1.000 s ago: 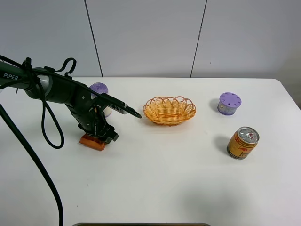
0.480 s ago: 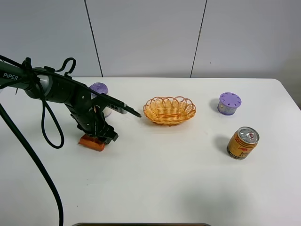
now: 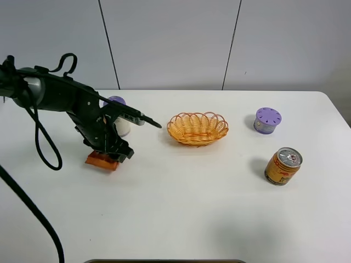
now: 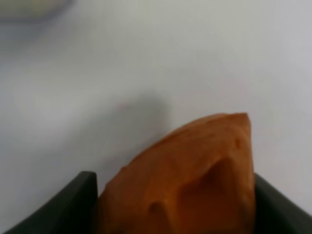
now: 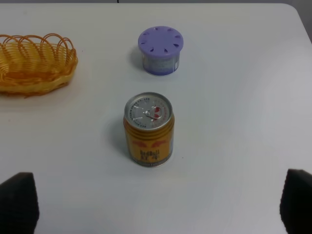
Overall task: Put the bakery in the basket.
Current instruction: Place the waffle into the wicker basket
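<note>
The bakery, an orange-brown waffle wedge (image 3: 100, 160), is at the table's left, close to the surface. My left gripper (image 3: 112, 152) comes down on it from above and is shut on it. In the left wrist view the waffle (image 4: 195, 175) fills the gap between the two dark fingers (image 4: 73, 209), with a soft shadow on the table beside it. The orange-yellow wicker basket (image 3: 197, 127) sits empty at the table's middle, to the right of the left gripper. It also shows in the right wrist view (image 5: 34, 63). My right gripper (image 5: 156, 204) is open and empty.
A white jar with a purple lid (image 3: 119, 121) stands just behind the left arm. A purple-lidded container (image 3: 267, 119) and a yellow drink can (image 3: 283, 165) stand at the right. Both also show in the right wrist view: the container (image 5: 160, 50) and the can (image 5: 148, 129).
The left arm has shifted a little left and back, and its upper part has risen. The waffle moved with the gripper. The basket, can and containers have not moved.
</note>
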